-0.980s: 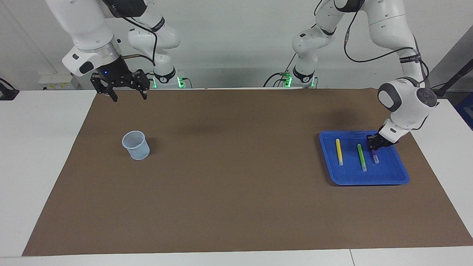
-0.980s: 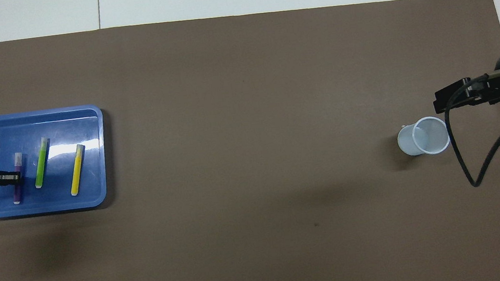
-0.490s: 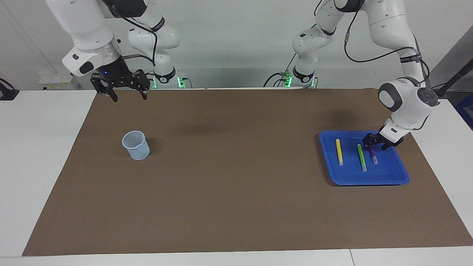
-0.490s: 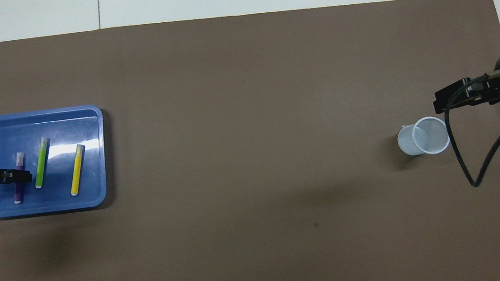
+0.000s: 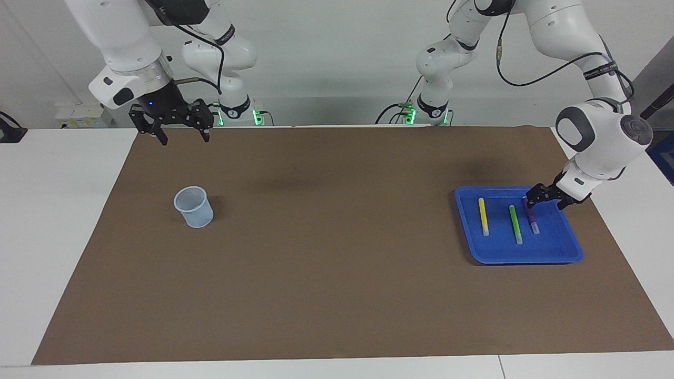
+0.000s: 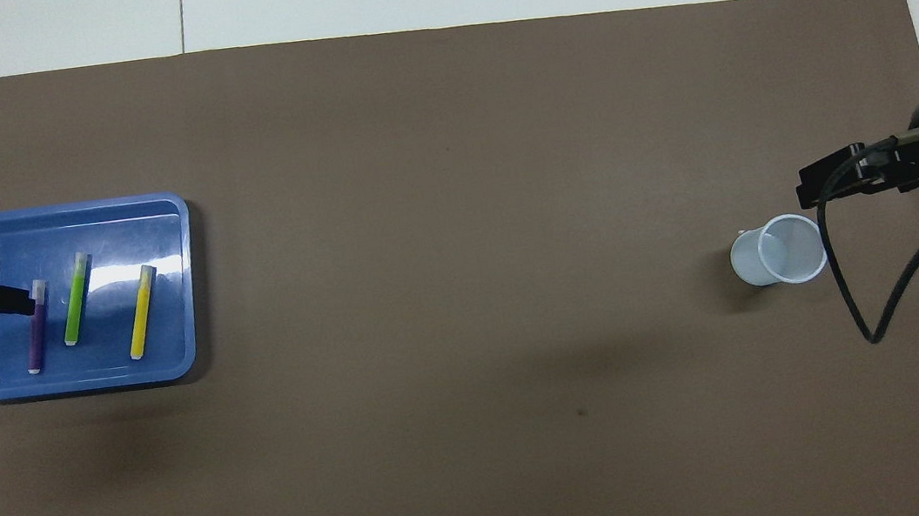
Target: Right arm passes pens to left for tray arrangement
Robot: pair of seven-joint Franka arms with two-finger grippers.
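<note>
You see the tray lying on the brown mat at the left arm's end of the surface. All three pens lie flat in it, side by side and apart from one another: the yellow pen toward the middle of the mat, the green pen in the centre, and the purple pen toward the tray's outer rim. Each runs lengthwise from the robots' side outward, with its whitish end pointing away from the robots.

Your left hand hangs over the tray's outer side, just beside the whitish end of the purple pen. Its fingers stand apart and grip nothing; from above one fingertip looks level with the pen's end, but you cannot tell whether it touches.

Your right hand waits in the air over the mat's edge by its own base, with the green light showing on its wrist. Its fingers are spread wide and empty.

A pale translucent cup stands upright on the mat at the right arm's end, well apart from the tray and nearer the robots than the spot under the right hand.
</note>
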